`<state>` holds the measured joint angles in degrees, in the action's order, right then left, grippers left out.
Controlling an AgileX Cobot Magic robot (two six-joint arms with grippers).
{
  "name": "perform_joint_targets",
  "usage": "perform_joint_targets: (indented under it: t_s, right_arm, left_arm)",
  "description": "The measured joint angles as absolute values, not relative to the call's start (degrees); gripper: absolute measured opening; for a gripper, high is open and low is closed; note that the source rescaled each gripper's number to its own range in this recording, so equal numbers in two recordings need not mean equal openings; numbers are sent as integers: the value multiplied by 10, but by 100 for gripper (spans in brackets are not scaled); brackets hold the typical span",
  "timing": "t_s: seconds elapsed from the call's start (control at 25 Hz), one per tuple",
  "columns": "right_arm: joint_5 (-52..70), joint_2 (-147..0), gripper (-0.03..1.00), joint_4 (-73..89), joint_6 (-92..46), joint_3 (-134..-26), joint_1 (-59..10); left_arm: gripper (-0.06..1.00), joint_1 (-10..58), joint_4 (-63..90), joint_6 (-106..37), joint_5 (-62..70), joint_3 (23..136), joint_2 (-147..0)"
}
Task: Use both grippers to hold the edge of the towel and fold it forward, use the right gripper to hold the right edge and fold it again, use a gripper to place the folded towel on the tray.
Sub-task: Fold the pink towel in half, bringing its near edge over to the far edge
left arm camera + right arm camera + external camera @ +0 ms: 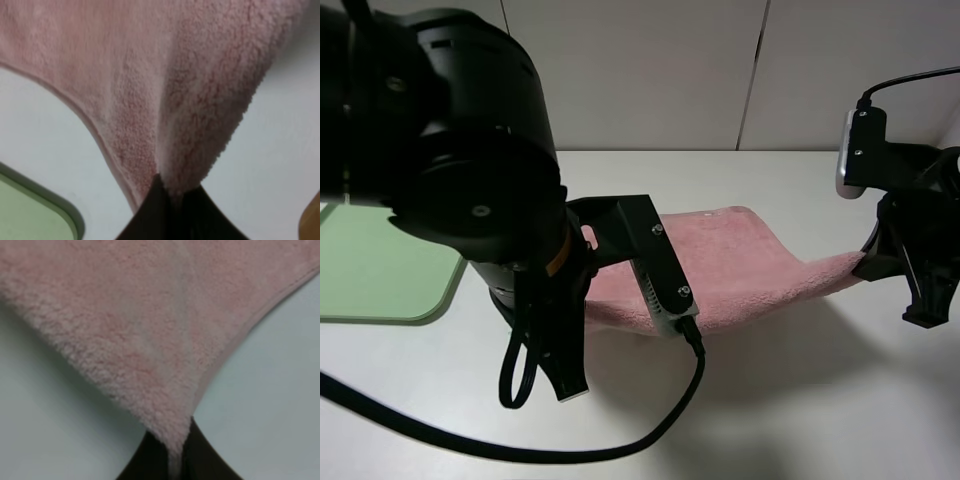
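The pink towel (740, 270) hangs lifted between my two grippers and sags in the middle above the white table (800, 400). My left gripper (172, 192) is shut on the towel's left corner (165, 100). In the exterior high view its fingertips are hidden behind the left arm. My right gripper (870, 265) is shut on the towel's right corner, and the right wrist view shows the pinch (172, 452) with the towel (135, 325) spreading away from it. The green tray (380, 275) lies flat at the table's left edge, left of the left arm. It also shows in the left wrist view (30, 210).
The left arm's bulky black body (470, 170) and its cable (620, 440) fill the front left of the exterior high view. A white wall (650, 70) stands behind the table. The right wrist camera housing (860, 150) sits above the right gripper.
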<state>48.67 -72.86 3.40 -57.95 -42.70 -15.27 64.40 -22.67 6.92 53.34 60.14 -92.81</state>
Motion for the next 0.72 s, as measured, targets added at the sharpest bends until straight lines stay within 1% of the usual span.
perform_joint_targets:
  t_s: [0.32, 0.56, 0.72]
  right_arm:
    - [486, -723, 0, 32, -572, -427, -153]
    - [484, -723, 0, 32, -546, -434, -153]
    - [480, -723, 0, 32, -534, -442, -153]
  left_arm:
    - [0, 644, -226, 72, 538, 606, -928]
    - [0, 642, -225, 72, 569, 658, -928]
    - [0, 611, -218, 72, 580, 680, -928]
